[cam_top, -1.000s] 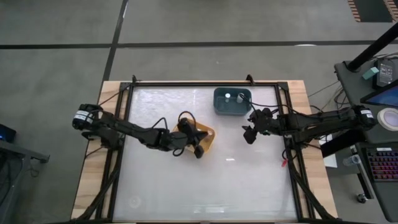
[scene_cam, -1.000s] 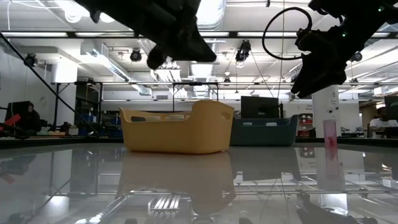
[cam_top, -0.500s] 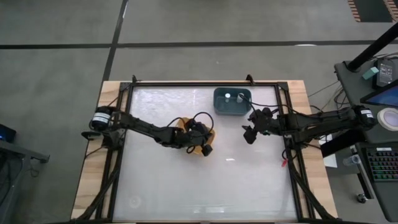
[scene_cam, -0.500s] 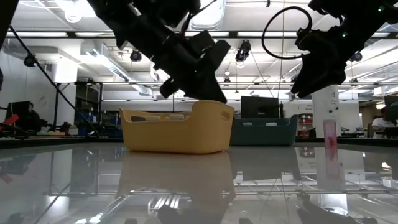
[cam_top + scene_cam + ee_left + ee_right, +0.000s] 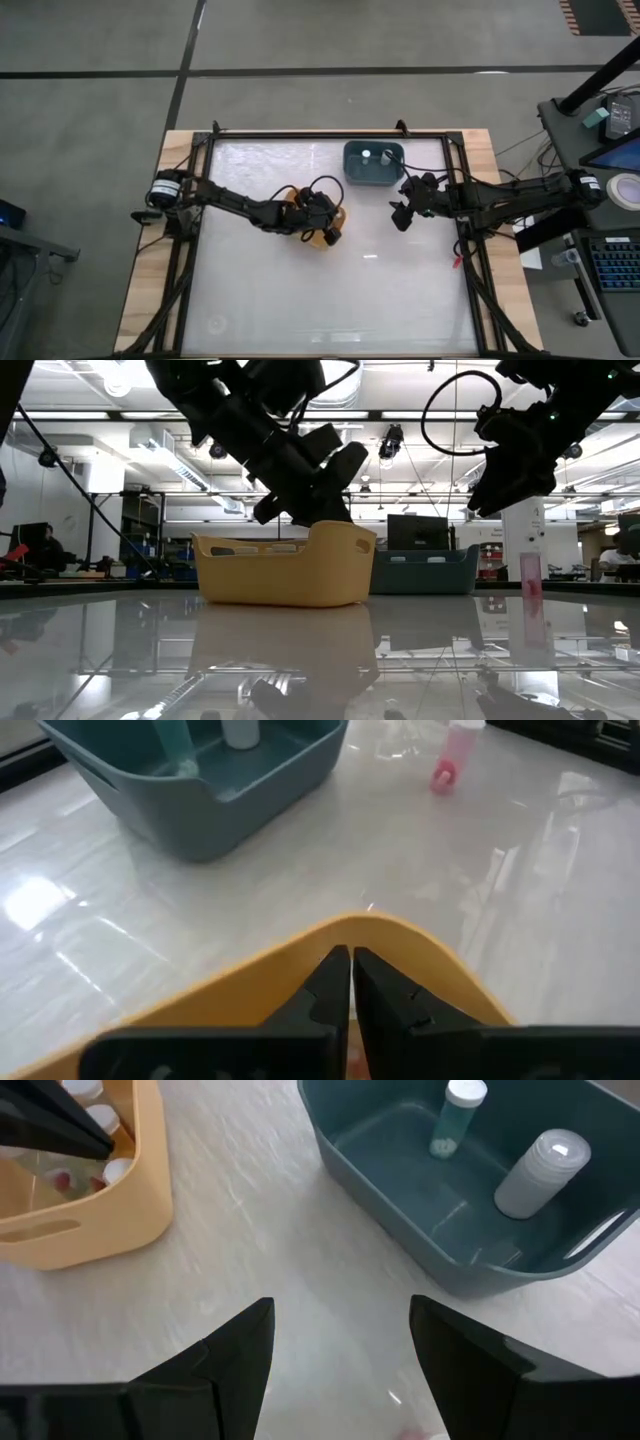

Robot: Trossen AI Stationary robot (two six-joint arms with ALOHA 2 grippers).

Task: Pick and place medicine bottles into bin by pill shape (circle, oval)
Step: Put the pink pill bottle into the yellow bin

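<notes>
The orange-yellow tub (image 5: 341,214) stands mid-table and holds several white-capped bottles (image 5: 102,1120). The dark teal tub (image 5: 372,176) stands at the far edge and holds a white-capped greenish bottle (image 5: 455,1120) and a grey bottle (image 5: 545,1170). My left gripper (image 5: 350,970) is shut, its tips over the orange tub's right end wall (image 5: 410,970). My right gripper (image 5: 340,1355) is open and empty, above the table to the right of the orange tub. A pink bottle (image 5: 531,575) stands upright near the table's right edge. My left gripper slants down over the rim of the orange tub's right end (image 5: 345,532). I cannot tell whether its shut fingers touch the tub or anything inside it; the fingers themselves hide what lies below them.
The pink bottle is hidden under the right arm in the high view (image 5: 457,262). The near half of the glossy table top (image 5: 330,300) lies open. The room beyond the table holds desks and equipment.
My left gripper has gone down and a little toward the table's right edge, from above the orange tub to the rim of its right end. The right arm and both tubs have kept still.
</notes>
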